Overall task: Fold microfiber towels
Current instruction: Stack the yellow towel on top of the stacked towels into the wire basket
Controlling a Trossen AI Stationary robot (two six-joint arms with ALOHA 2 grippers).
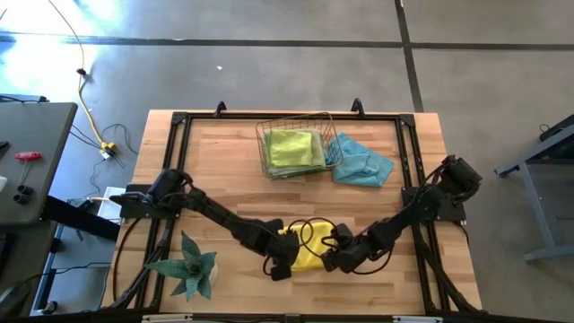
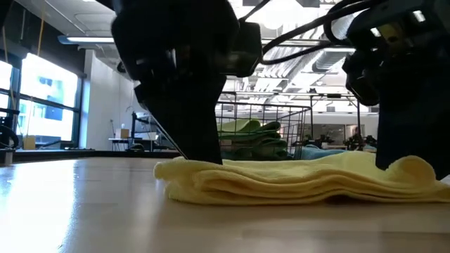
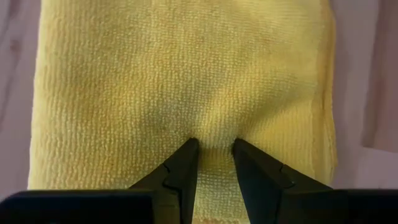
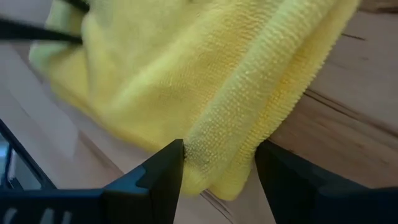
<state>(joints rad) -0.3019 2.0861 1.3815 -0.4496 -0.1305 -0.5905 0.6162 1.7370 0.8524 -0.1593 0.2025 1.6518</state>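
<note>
The yellow towel (image 1: 308, 250) lies near the front edge of the wooden bench (image 1: 233, 179), between the two arms. It is doubled over into a thick, soft pad of several layers; from table height its folded edges stack in loose ridges (image 2: 295, 179), low at one end and slightly humped at the other. Its nap is fine and looped, and the long sides run fairly straight in the left wrist view (image 3: 186, 81).

The left hand (image 1: 282, 265) is down on the towel's left end. Its two dark fingers (image 3: 180, 171) stand a little apart, tips pressed into the cloth with a narrow strip of yellow between them; whether they pinch it or only rest on it I cannot tell.

The right hand (image 1: 333, 260) is at the towel's right end. Its fingers (image 4: 163, 171) are spread wide on either side of the thick folded edge (image 4: 249, 124), with the fold sitting in the gap and at most brushing them, not clamped.

Farther back on the bench, a wire basket (image 1: 296, 148) holds a lime green towel (image 1: 291, 148), folded flat. Just beside the basket on the right, a light blue towel (image 1: 363, 161) lies crumpled. A spiky green plant (image 1: 188, 265) stands at the front left corner.
</note>
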